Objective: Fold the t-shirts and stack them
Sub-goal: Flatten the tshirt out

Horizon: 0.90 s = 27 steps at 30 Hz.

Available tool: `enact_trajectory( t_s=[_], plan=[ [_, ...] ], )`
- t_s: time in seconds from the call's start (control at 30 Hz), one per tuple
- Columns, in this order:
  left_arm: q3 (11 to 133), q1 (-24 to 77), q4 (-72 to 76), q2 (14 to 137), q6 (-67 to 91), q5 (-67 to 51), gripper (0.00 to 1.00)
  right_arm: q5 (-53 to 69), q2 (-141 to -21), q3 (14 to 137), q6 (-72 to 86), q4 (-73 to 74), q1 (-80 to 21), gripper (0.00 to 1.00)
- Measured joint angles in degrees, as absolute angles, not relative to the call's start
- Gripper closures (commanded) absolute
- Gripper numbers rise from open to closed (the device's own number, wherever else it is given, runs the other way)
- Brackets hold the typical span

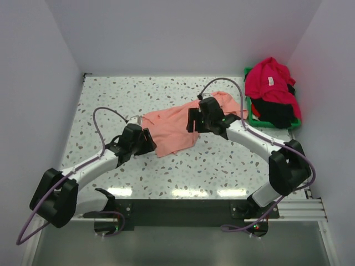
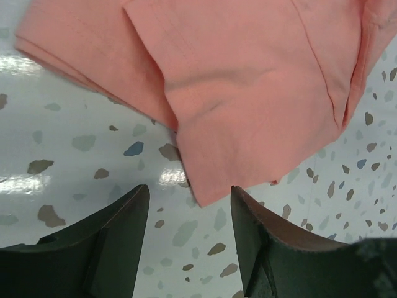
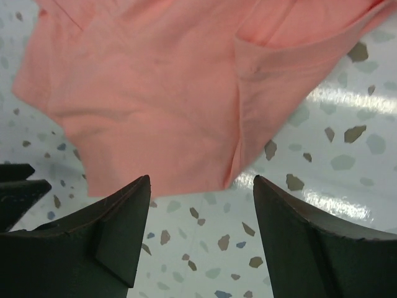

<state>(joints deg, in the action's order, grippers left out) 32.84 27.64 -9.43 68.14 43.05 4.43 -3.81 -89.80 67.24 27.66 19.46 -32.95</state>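
Note:
A salmon-pink t-shirt (image 1: 175, 126) lies rumpled on the speckled table, mid-table. My left gripper (image 1: 148, 141) is open and empty at its left lower edge; in the left wrist view the shirt's corner (image 2: 211, 186) reaches between my fingers (image 2: 124, 223). My right gripper (image 1: 195, 120) is open and empty over the shirt's right part; the right wrist view shows the cloth (image 3: 155, 105) just beyond my fingers (image 3: 124, 211). A crimson red t-shirt (image 1: 267, 80) with a white label lies on a black t-shirt (image 1: 273, 111) in the bin.
A green plastic bin (image 1: 256, 121) stands at the back right against the wall. White walls close in the table on the left, back and right. A black rail runs along the near edge by the arm bases.

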Motion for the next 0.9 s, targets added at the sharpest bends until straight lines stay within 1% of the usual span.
enact_trajectory(
  t_s=[0.13, 0.23, 0.3, 0.43, 0.57, 0.67, 0.7, 0.77, 0.8, 0.83, 0.87, 0.9],
  plan=[
    [32.8, 30.0, -5.1, 72.8, 44.0, 3.4, 0.41, -5.3, -90.3, 60.9, 28.3, 18.5, -35.1, 0.3],
    [32.8, 31.4, -2.7, 76.1, 44.4, 3.3, 0.41, -7.2, -91.2, 59.7, 28.5, 18.2, -35.1, 0.29],
    [32.8, 32.0, -1.9, 77.9, 44.5, 3.4, 0.42, -8.4, -91.7, 59.6, 28.5, 17.4, -35.1, 0.29],
    [33.0, 33.3, -0.8, 80.9, 45.0, 4.2, 0.45, -10.0, -94.5, 60.9, 28.1, 15.4, -35.1, 0.28],
    [34.6, 34.3, 0.1, 83.2, 45.3, 5.4, 0.52, -11.9, -100.7, 65.7, 27.5, 14.9, -35.1, 0.27],
    [35.5, 35.1, 0.5, 84.9, 45.6, 6.4, 0.65, -14.1, -105.5, 69.8, 26.7, 15.0, -35.1, 0.26],
    [35.8, 35.4, 0.6, 85.4, 45.7, 6.7, 0.75, -14.7, -106.9, 71.1, 26.5, 15.0, -35.1, 0.26],
    [36.2, 35.7, 0.7, 86.2, 45.9, 7.2, 0.84, -16.4, -109.1, 73.2, 25.9, 15.2, -35.1, 0.27],
    [36.2, 35.8, 0.8, 86.4, 45.9, 7.3, 0.92, -17.4, -110.0, 74.2, 25.8, 15.3, -35.1, 0.27],
    [36.3, 35.8, 0.7, 86.4, 46.0, 7.5, 0.97, -18.3, -110.6, 74.9, 25.5, 15.3, -35.1, 0.27],
    [36.3, 35.8, 0.5, 86.4, 46.1, 7.7, 1.0, -19.1, -111.0, 75.5, 25.4, 15.4, -35.0, 0.28],
    [36.3, 35.8, 0.3, 86.4, 46.0, 7.8, 1.0, -20.0, -111.2, 75.9, 25.2, 15.5, -34.9, 0.3]
  ],
)
